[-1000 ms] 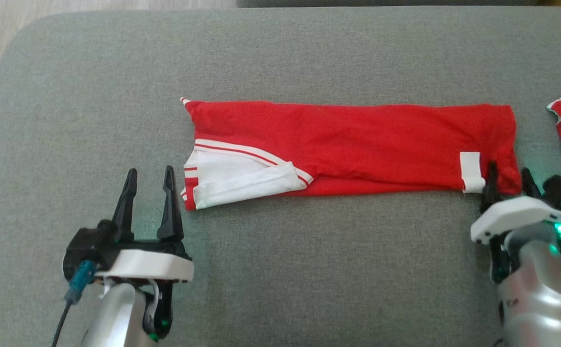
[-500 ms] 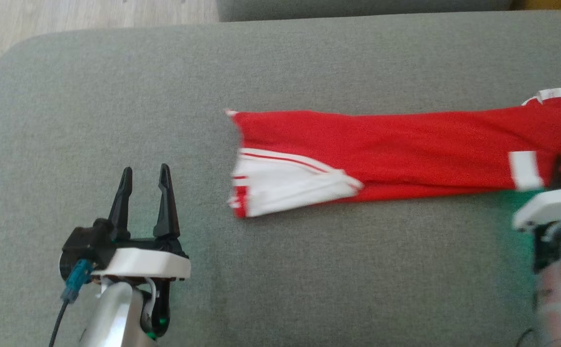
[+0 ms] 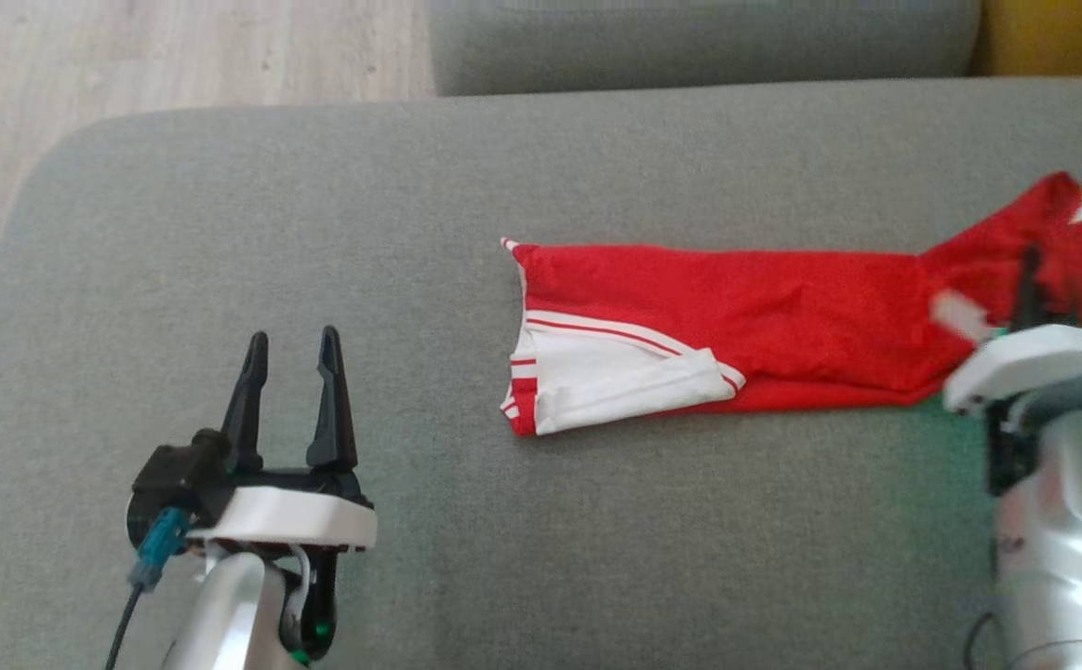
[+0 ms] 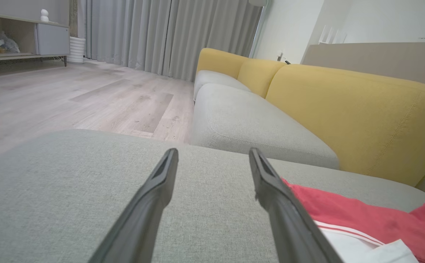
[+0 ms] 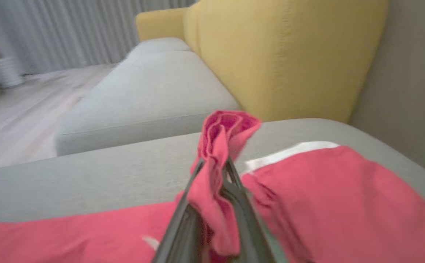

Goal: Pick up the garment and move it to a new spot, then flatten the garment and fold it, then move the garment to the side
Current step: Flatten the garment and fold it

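1. The garment [image 3: 764, 326], a red shirt folded into a long strip, lies across the grey cushion [image 3: 503, 167]. In the head view it runs from 9 to 3 o'clock, and a white, red-striped sleeve [image 3: 615, 377] sits at its 8 o'clock corner.
2. A small white patch [image 3: 955, 316] near the strip's 3 o'clock end is too blurred to read.
3. That 3 o'clock end is bunched and raised off the cushion at the right gripper [image 3: 1034, 279], while the rest of the strip lies flat.
4. In the right wrist view, the right gripper [image 5: 215, 162] is pinched nearly together on a gathered fold of the garment [image 5: 88, 233]. The fold stands up past the tips toward 12 o'clock.
5. The left gripper [image 3: 293, 337] sits at 8 o'clock of the garment, well apart from it, spread wide and holding nothing.
6. In the left wrist view, the garment [image 4: 362, 219] shows at 4 o'clock of the left gripper [image 4: 213, 151].
7. A second red cloth [image 5: 344, 190] with white trim lies just at 3 o'clock of the pinched fold.
8. Farther out are a yellow backrest [image 5: 289, 54] at 1 o'clock and a wooden floor [image 3: 178, 56] at 11 o'clock.
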`<state>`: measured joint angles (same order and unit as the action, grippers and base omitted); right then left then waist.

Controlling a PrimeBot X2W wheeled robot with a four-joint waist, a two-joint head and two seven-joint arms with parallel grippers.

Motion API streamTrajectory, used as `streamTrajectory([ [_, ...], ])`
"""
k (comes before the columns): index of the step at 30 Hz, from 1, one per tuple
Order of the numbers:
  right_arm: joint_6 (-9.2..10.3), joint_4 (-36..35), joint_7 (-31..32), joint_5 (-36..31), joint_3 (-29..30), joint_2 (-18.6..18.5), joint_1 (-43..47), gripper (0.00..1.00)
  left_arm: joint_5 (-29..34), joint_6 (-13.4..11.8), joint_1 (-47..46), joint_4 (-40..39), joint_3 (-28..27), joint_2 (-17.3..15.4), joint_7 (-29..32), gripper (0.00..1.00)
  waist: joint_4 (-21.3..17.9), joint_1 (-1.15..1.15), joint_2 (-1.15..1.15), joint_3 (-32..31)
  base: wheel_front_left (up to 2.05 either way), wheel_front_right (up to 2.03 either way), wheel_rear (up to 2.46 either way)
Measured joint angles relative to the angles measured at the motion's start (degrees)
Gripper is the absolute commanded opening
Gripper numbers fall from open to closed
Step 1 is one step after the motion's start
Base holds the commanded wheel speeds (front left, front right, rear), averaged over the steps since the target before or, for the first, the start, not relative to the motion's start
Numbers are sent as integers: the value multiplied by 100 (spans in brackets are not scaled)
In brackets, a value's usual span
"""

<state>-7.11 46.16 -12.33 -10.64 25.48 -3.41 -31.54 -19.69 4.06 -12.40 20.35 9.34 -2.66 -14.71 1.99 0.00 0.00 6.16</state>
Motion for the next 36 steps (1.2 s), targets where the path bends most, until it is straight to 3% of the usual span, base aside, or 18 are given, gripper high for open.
streamTrajectory([
  [1, 0, 181, -1, 604, -643, -4, -29, 0, 0, -1, 18, 5, 25, 2, 0, 100, 76, 0, 0, -85, 0, 0, 0],
  [7, 0, 210, 60, 2117, -2742, -1, -70, 0, -1, -10, 146, 35, 147, 1, 0, 100, 391, 0, 0, -284, 0, 0, 0],
  [13, 0, -44, 211, 2803, -3944, -1, -52, 0, -12, -33, 151, 46, 214, 1, 0, 100, 676, 0, 0, -378, 0, 0, 0],
  [23, 0, 80, 283, 3445, -5000, -12, 170, 0, -68, -58, 146, 63, 381, 1, 0, 100, 1048, 0, 0, -283, 0, 0, 0],
  [36, 0, 337, 216, 3823, -5788, -13, 132, 0, -158, -111, 61, 79, 533, 2, 0, 100, 1111, 1, 0, -27, 0, 0, 0],
])
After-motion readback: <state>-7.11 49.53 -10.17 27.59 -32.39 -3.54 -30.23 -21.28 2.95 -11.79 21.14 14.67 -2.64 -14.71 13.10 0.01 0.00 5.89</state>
